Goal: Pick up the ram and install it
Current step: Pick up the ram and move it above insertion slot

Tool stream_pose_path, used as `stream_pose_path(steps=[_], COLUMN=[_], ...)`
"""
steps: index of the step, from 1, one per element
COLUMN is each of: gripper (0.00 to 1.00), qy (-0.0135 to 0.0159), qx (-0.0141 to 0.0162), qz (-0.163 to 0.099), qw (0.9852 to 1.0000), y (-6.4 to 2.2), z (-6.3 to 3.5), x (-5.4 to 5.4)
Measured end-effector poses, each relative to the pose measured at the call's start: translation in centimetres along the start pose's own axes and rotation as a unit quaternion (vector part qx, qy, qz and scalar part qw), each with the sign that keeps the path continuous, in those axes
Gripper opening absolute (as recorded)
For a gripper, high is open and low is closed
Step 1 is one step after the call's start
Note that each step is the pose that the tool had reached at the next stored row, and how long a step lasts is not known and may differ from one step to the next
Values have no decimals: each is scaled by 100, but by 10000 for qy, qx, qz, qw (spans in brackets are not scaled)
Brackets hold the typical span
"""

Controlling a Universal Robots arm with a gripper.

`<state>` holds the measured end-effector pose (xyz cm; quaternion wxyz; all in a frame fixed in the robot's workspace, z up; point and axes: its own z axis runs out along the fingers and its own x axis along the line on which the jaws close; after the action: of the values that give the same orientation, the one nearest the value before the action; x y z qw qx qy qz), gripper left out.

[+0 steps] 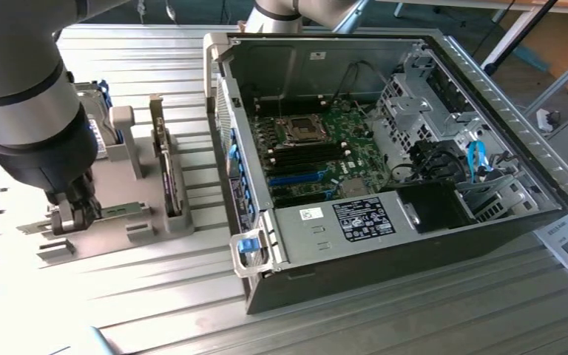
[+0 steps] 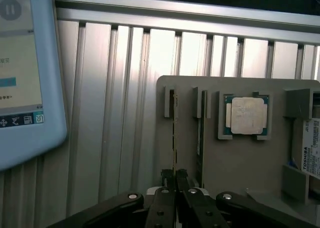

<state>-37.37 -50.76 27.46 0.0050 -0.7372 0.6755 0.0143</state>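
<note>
Start with the grey holder plate [image 2: 240,163], because everything you need is in or above it. A square recess in the plate holds the silver processor chip [image 2: 247,115], lying flat. At the plate's edge beyond the chip, a bay holds a hard drive [image 2: 311,148] with a TOSHIBA label.

On the chip's other side you see two narrow slots cut side by side. The ram [image 2: 175,133] is held on its long edge above the slot farther from the chip, so only its thin top edge faces you. Its long axis runs along the slot, from under the gripper out toward the plate's far edge, parallel to the second slot [image 2: 199,133]. That slot holds something thin and dark.

The gripper [image 2: 175,177] is raised above the near end of the ram's slot. Its fingers are drawn almost together, pinching the stick's edge between them.

In the exterior view, the open computer case [image 1: 294,55] stands just beside the holder, on the exterior view's right. The green motherboard [image 1: 333,140] sits inside it.
</note>
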Motion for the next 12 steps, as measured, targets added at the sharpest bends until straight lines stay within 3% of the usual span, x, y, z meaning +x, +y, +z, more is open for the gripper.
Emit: stream_pose_path(steps=[8,12], gripper=[13,13], qy=[21,27], qx=[1,2], qz=[0,0], qw=[10000,10000], y=[3,5], z=[-207,-391], x=[-6,-11])
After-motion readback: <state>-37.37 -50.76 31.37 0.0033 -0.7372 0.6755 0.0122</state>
